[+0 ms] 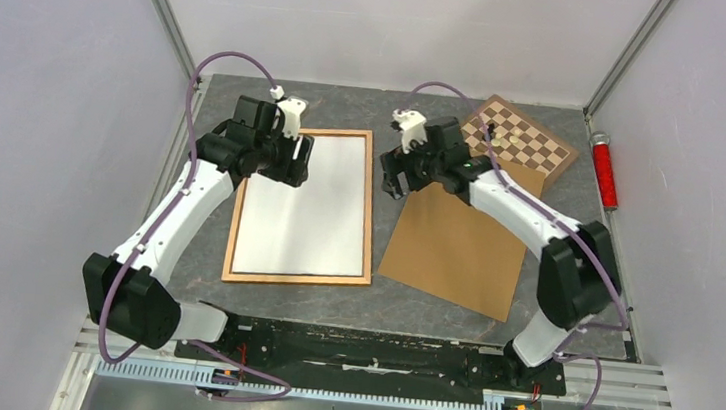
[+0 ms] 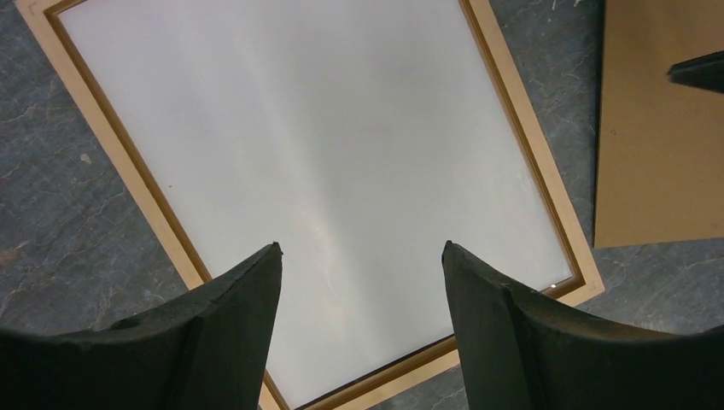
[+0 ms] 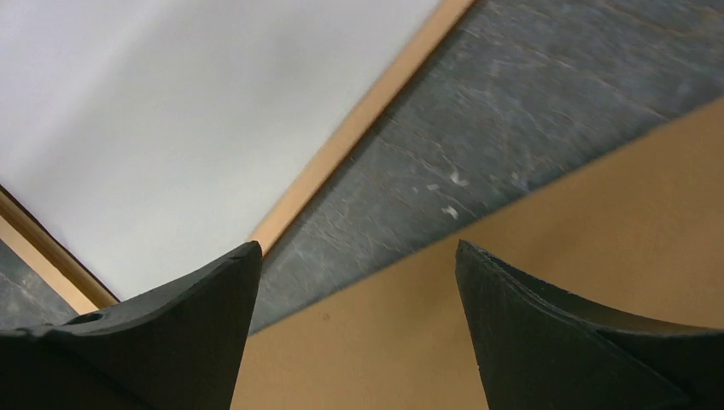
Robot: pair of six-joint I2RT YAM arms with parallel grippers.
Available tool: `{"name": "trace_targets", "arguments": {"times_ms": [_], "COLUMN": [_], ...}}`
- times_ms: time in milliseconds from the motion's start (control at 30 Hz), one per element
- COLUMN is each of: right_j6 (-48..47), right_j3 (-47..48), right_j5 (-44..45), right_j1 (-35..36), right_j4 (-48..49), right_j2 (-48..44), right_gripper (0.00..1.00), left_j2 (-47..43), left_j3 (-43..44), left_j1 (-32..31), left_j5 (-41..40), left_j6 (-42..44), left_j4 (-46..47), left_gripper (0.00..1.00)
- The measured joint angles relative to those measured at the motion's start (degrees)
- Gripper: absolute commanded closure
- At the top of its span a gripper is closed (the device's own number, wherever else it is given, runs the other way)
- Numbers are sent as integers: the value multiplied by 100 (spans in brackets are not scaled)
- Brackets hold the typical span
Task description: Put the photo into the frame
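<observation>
The photo [image 1: 306, 208] lies white back up inside the light-brown wooden frame [image 1: 370, 216] on the dark table. In the left wrist view the photo [image 2: 341, 154] fills the frame [image 2: 546, 184]. My left gripper [image 1: 294, 170] hovers over the photo's far left part, open and empty [image 2: 360, 249]. My right gripper [image 1: 391, 183] is open and empty [image 3: 359, 248] above the far left corner of the plain brown backing board [image 1: 461, 245]. The right wrist view shows the board [image 3: 546, 256], the frame's edge [image 3: 359, 120] and the photo [image 3: 171, 111].
A brown-and-cream chessboard [image 1: 521, 140] with a few small pieces lies at the back right, partly under the backing board. A red cylinder [image 1: 604, 170] lies by the right wall. Grey walls close in the table on three sides.
</observation>
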Motion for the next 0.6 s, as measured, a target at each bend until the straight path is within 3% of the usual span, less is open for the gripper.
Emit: {"name": "trace_targets", "arguments": {"times_ms": [133,367,600], "right_j6": [-136,-428,-649], "right_j3": [-772,-2402,-3432], "right_j5": [-103,-533,-922], "right_j1": [-535,-2487,-4022], "right_j4": [46,-164,-356], "right_j2": [-896,-2280,-3259], "right_gripper": [9,9,11], "left_j2": [205,695,876], "left_j3": [7,24,94], "left_j1": [-15,-376,-780], "left_j5": [179,354,470], "left_j6": [13,11,9], "left_j4": [105,334,516], "left_gripper": [22,21,21]}}
